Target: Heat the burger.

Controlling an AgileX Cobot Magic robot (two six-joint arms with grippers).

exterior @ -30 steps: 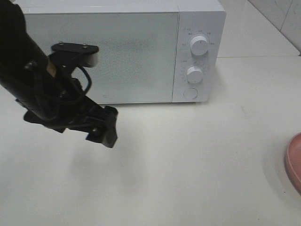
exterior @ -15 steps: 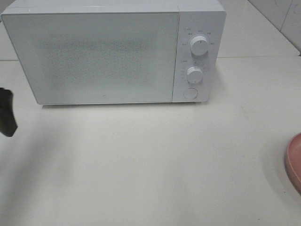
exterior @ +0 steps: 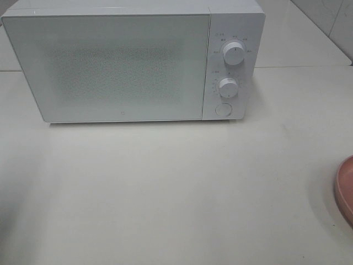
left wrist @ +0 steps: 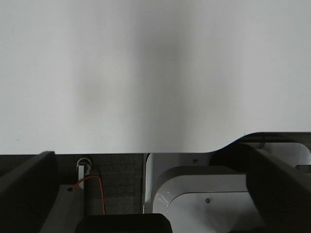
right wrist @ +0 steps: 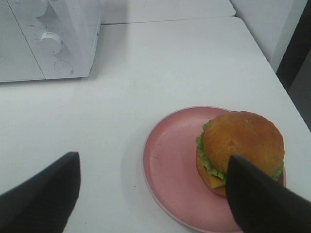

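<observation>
Closest in the right wrist view, the right gripper [right wrist: 153, 194] hangs with its two dark fingers [right wrist: 41, 191] spread wide, released, nothing between them. Just past the fingers sits the burger [right wrist: 240, 148], resting on the right half of a pink plate [right wrist: 170, 170] in the lower right of that frame. Farther back, in the upper left corner, stands the microwave [right wrist: 48, 39], well apart from the plate.

In the left wrist view the left gripper [left wrist: 155, 194] is also released, its fingers [left wrist: 24, 179] wide at the bottom corners, bare white table [left wrist: 155, 73] beyond them.

From the high camera, the plate's rim [exterior: 345, 187] peeks in at the right edge; the microwave [exterior: 132, 61], door shut, fills the top.
</observation>
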